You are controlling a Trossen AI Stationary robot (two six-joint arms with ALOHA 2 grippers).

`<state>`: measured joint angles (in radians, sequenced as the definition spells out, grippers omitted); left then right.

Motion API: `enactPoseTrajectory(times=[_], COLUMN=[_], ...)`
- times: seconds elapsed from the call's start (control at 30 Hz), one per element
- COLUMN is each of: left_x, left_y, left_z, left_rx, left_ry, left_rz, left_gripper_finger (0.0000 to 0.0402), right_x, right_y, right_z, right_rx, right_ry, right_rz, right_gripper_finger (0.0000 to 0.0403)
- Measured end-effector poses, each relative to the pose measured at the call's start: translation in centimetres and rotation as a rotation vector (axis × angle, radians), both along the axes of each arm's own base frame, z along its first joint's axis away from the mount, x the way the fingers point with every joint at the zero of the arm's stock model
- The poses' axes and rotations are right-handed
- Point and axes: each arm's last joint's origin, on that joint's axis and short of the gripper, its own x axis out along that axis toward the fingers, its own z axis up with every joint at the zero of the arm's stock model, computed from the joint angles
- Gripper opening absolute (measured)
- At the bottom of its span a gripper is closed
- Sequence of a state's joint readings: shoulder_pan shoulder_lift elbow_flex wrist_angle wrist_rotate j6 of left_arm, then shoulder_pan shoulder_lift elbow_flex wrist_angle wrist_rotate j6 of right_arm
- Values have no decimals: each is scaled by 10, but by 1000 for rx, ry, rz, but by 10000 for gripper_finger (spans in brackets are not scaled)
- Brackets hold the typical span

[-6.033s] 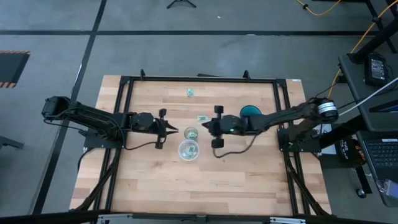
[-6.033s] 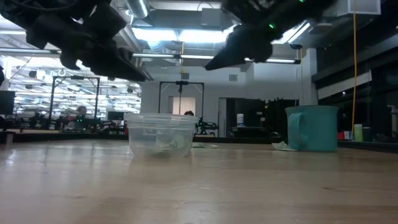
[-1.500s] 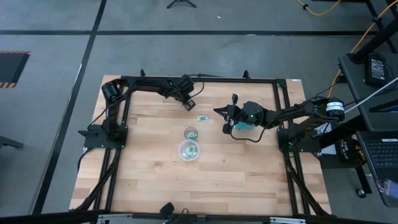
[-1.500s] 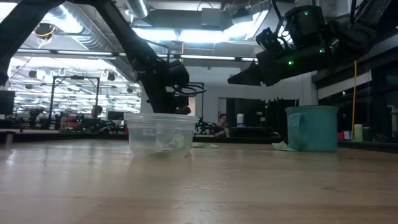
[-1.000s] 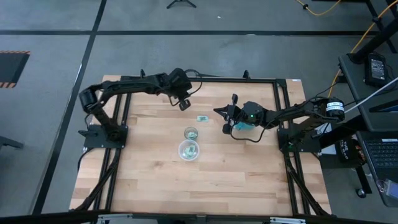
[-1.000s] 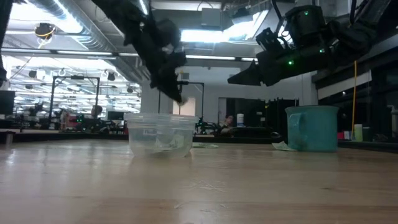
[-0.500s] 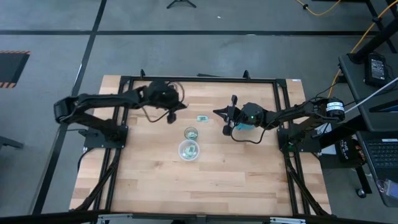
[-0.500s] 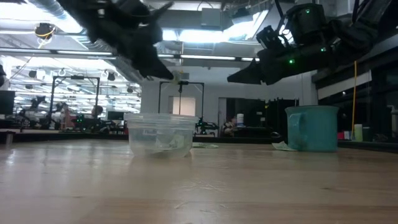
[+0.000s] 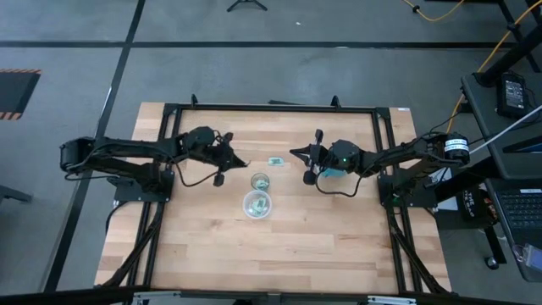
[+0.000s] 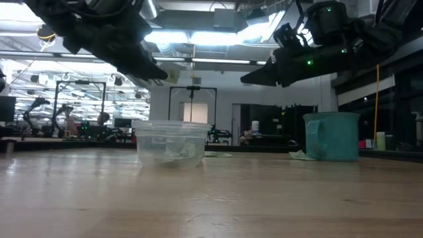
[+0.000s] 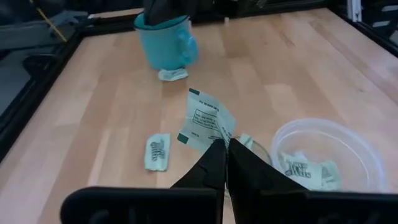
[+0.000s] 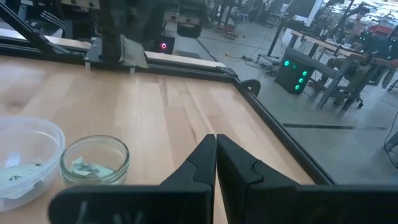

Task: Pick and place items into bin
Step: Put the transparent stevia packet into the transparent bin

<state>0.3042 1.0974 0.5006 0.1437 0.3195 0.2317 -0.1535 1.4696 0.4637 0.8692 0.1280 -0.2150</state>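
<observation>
2 arms, 2 bowls: one clear plastic bowl [image 11: 329, 152], one small glass bowl [image 12: 95, 160]. 1 teal mug [image 11: 166, 40]. Packets: 1 pinched in the left gripper [image 11: 208, 122], 2 loose on the table [image 11: 158, 151] [image 11: 172, 74], more inside both bowls, uncountable.

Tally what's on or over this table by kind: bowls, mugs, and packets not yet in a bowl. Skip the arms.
Bowls: 2, the plastic bowl and the smaller glass bowl
Mug: 1
Packets outside the bowls: 3, the held packet in the left gripper, the packet by the mug, the loose packet
Total: 6
</observation>
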Motion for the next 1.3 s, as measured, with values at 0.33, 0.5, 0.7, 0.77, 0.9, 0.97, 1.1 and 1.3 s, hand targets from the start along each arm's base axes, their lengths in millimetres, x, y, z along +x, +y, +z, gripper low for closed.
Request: enactPoseTrajectory(times=[0.33,0.5,0.7,0.77,0.9,0.97,1.1,1.3], left_x=[4,6,11,13,20,26,42,65], left_y=[-19,-37,-64,-75,-95,-103,-118,-131], left_z=[-2,-1,-6,-8,-6,-5,-4,-5], left_rx=[24,42,28,12,21,38,48,31], left_ry=[-5,-15,22,28,53,75,139,322], left_rz=[-95,-181,-68,-99,-56,-31,-24,-2], left_gripper_finger=[3,3,3,3,3,3,3,3], right_x=[2,3,3,3,4,4,4,4], right_y=[8,14,22,22,26,27,30,33], right_z=[6,6,5,5,4,4,4,4], right_rx=[-8,-7,21,21,47,62,72,73], right_ry=[-60,-66,-55,-55,-59,-62,-64,-64], right_rz=[29,53,79,81,90,94,103,112], right_gripper_finger=[17,17,17,17,17,17,17,17])
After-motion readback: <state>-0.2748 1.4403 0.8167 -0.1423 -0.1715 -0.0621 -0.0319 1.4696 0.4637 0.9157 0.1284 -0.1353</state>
